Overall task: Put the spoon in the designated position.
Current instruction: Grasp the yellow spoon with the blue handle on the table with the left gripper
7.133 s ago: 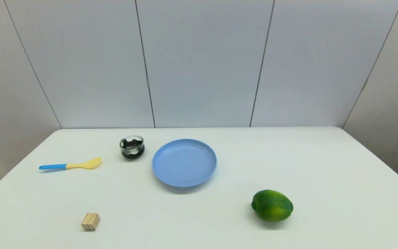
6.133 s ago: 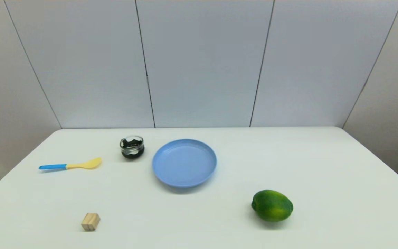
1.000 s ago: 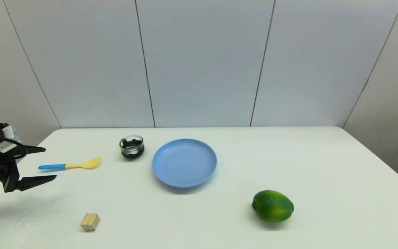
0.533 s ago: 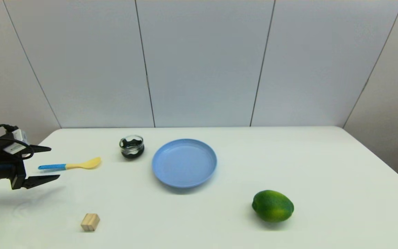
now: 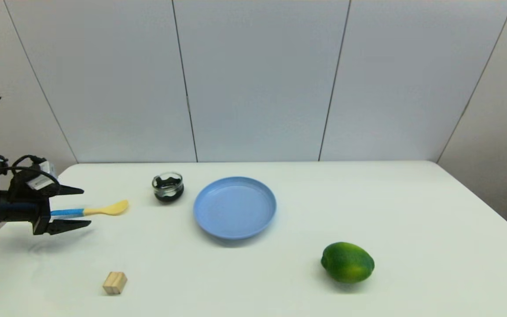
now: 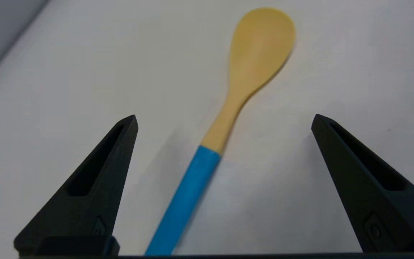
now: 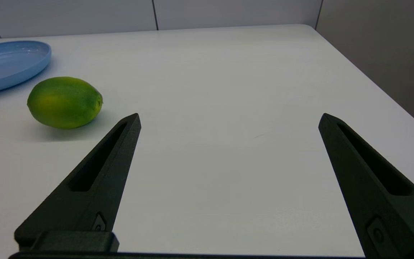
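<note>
Landmark: the blue plate, at mid bench.
Spoon: flat on the bench, well to the robot's left of the plate, yellow bowl end pointing toward it, blue handle away.
Left end effector: fingers spread wide, one on either side of the blue handle, not touching it.
Right end effector: fingers apart, over bare bench, with the green fruit between it and the plate.
Glass jar: between spoon and plate.

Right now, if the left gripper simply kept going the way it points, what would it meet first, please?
Probably the spoon: the open left gripper already straddles its blue handle, and the yellow bowl lies ahead. How high it is above the table is unclear.
</note>
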You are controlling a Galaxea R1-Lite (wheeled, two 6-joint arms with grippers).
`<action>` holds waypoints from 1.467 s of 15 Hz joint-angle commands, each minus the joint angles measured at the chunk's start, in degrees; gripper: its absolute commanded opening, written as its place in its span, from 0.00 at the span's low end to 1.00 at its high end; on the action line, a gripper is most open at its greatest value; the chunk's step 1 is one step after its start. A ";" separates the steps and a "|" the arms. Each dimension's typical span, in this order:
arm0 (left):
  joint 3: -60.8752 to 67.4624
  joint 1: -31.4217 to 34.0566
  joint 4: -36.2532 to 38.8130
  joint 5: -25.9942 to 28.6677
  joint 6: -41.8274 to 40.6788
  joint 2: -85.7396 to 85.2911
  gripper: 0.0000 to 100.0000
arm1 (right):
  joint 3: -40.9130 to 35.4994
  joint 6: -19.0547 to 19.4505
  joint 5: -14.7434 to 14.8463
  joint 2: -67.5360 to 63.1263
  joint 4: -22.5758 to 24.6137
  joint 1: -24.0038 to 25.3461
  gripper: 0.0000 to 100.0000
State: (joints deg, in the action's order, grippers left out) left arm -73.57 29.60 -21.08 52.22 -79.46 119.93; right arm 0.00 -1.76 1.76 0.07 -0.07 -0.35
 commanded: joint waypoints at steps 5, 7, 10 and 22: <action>-2.63 0.02 -2.74 -3.09 0.88 2.94 1.00 | 0.00 0.00 0.00 -0.07 -0.01 0.00 1.00; -3.95 0.02 -2.74 -4.41 1.41 3.82 1.00 | 0.00 0.00 0.00 -0.07 -0.01 0.00 1.00; -5.18 -0.07 -2.74 -4.59 4.58 4.96 1.00 | 0.00 0.00 0.00 -0.07 -0.01 0.00 1.00; -5.80 1.69 -3.88 -4.50 6.51 5.05 1.00 | 0.00 0.00 0.00 -0.07 -0.01 0.00 1.00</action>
State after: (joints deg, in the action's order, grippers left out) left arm -79.39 30.70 -24.86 47.48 -72.40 125.08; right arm 0.00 -1.73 1.76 0.07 -0.07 -0.33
